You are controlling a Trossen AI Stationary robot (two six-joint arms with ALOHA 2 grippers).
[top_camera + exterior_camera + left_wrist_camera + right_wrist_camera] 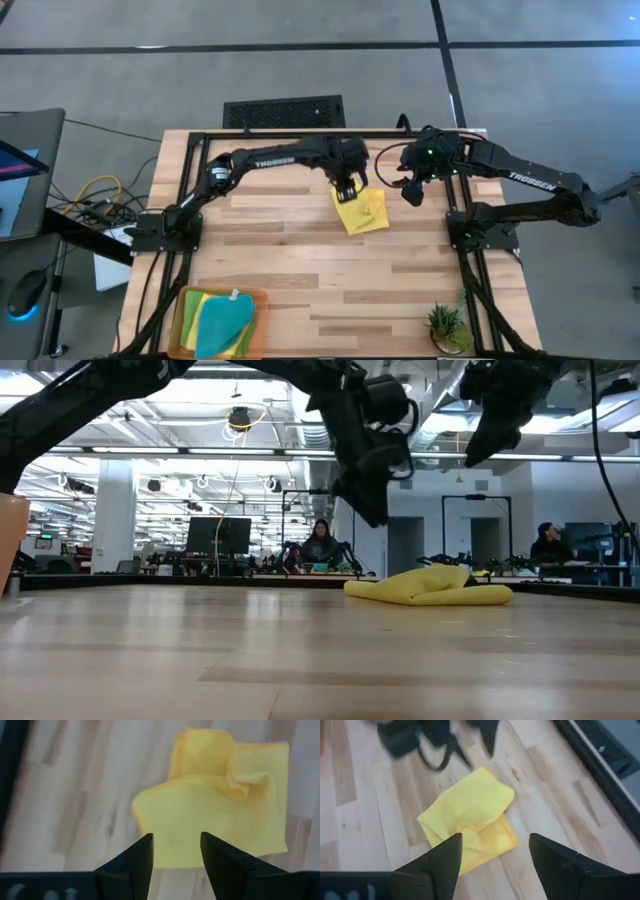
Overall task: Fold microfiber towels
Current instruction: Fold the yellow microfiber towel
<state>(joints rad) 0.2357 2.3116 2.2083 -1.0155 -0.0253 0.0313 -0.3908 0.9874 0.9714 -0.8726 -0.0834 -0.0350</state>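
Yellow microfiber towel (361, 211): lies loosely folded and rumpled on the wooden table (300, 260), directly below and just ahead of the left gripper (347, 189); seen from the left wrist (215, 805), shows one corner doubled over on top, with a straight edge nearest the fingertips.

Left gripper: hangs above the towel's near edge, clear of the cloth in the low view (370, 500); fingers (135, 862) parted by a narrow gap, empty.

Right gripper (412, 190): raised beside the towel, on the side opposite the left gripper, apart from the cloth; fingers (437, 865) spread wide, empty. Towel (470, 817) visible between and beyond them.

Remaining towels (222, 320): stacked on the orange tray (262, 298) at the table's corner, well apart from both grippers; teal on top, yellow and lime green edges showing beneath.

Small potted plant (447, 326): stands at the opposite corner, well away from the right gripper.
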